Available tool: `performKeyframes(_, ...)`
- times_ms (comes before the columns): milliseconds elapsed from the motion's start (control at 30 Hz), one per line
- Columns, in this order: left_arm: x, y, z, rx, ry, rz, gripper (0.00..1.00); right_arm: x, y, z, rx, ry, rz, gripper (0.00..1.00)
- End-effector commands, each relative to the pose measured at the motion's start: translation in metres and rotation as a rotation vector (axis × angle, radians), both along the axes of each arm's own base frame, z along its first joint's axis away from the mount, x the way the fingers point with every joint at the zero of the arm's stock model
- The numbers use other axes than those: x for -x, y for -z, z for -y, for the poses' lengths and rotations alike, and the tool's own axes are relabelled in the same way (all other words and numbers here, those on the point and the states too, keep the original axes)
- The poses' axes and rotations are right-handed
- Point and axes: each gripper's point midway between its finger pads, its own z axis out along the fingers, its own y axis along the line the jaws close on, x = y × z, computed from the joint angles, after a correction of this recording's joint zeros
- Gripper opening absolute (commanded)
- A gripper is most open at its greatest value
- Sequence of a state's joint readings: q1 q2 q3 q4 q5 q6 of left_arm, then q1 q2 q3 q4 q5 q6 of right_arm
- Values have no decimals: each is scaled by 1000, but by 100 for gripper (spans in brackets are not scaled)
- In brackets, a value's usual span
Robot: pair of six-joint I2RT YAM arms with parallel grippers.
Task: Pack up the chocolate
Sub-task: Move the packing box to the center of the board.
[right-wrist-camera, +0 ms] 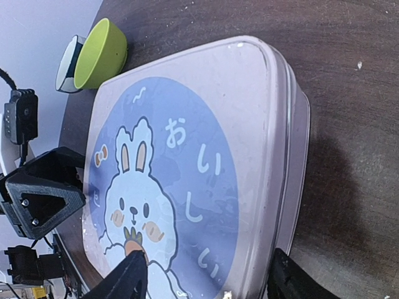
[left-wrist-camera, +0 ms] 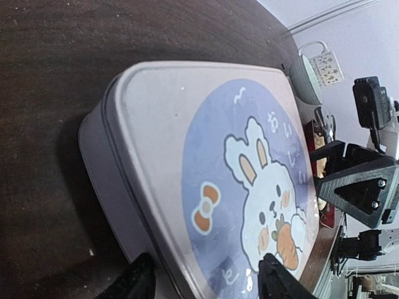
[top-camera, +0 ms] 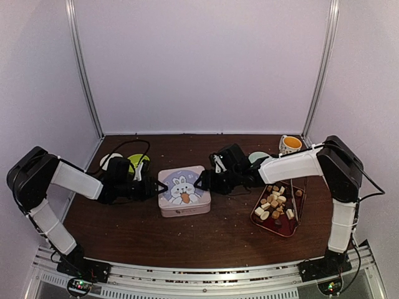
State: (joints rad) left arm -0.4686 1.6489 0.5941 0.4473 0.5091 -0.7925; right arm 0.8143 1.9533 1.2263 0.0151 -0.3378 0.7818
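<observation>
The chocolate (top-camera: 275,203), small cream, tan and dark brown pieces, lies in a red tray (top-camera: 291,227) at the right. A closed lilac tin (top-camera: 184,190) with a blue bunny lid sits at the table's middle. It fills the left wrist view (left-wrist-camera: 187,124) and the right wrist view (right-wrist-camera: 187,124). My left gripper (top-camera: 163,185) is open at the tin's left edge; in its own view (left-wrist-camera: 209,283) one finger is beside the wall and one over the lid. My right gripper (top-camera: 201,182) is open at the tin's right edge, straddling it the same way (right-wrist-camera: 206,283).
A white bowl (top-camera: 110,161) and a green bowl (top-camera: 138,163) stand behind the left arm. A pale bowl (top-camera: 257,157) and a mug (top-camera: 290,144) stand at the back right. Crumbs dot the dark wooden table. White walls close the back and sides.
</observation>
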Motion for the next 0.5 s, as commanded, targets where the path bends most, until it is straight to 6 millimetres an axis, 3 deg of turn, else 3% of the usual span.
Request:
performKeyframes(0,-9,-19,26,54,59,65,57,1,-21,-5,-27,-9,42,65)
performKeyframes(167,-14,-23,43,62,88,70,54,2,-24,6,1,15,61,65)
performKeyframes(467,-16,-28,37,15,58,63,55,-1,-29,19,65,44,90,66)
